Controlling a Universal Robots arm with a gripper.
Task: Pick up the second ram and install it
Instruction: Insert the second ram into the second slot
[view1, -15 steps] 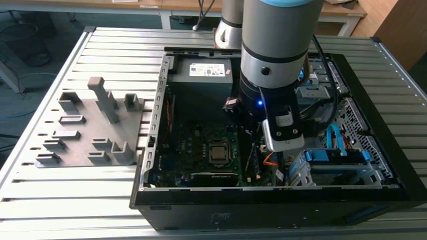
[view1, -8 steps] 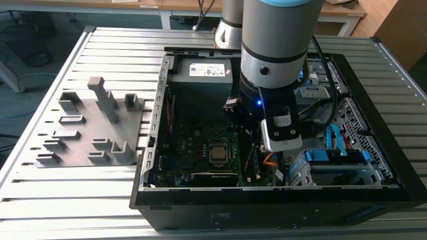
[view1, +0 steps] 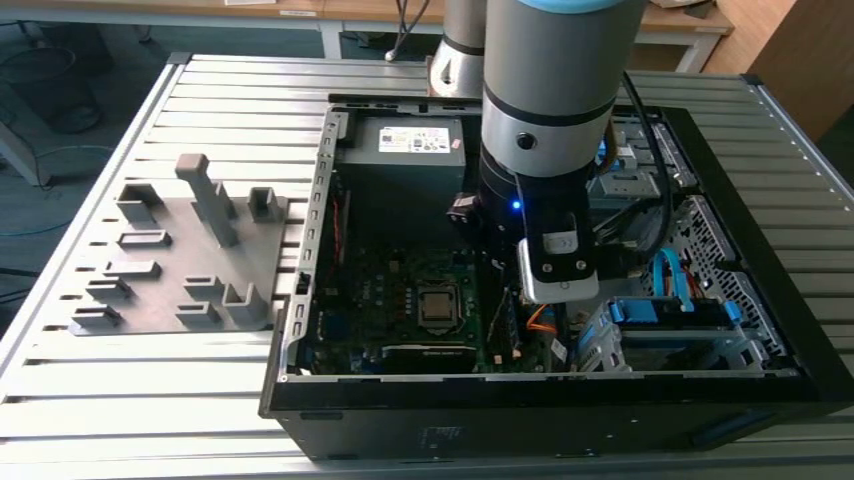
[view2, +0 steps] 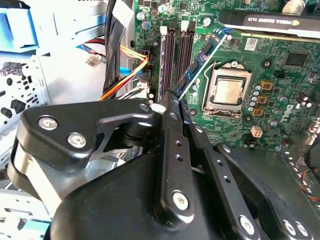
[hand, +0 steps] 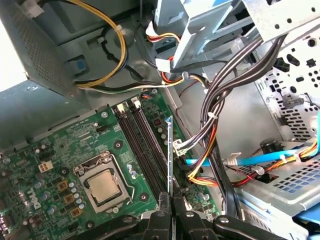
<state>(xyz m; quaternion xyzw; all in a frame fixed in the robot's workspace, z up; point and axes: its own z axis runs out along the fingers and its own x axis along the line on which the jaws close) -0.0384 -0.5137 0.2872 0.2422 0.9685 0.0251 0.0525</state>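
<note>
Gripper (view2: 175, 102) clamped on the second ram (view2: 202, 57), held edge-on between the fingertips. Stick hanging tilted over the motherboard (hand: 60, 150), just beside the empty memory slots (hand: 142, 145), not seated.

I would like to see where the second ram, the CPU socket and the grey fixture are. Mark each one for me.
second ram (view2: 200, 62), second wrist view, on its blue face near mid-length.
CPU socket (hand: 104, 186), first wrist view, on the metal lid.
grey fixture (view1: 171, 268), exterior view, on its flat base.

slatted metal table (view1: 160, 400) bears open computer case (view1: 534, 420), grey fixture (view1: 174, 260).
</note>
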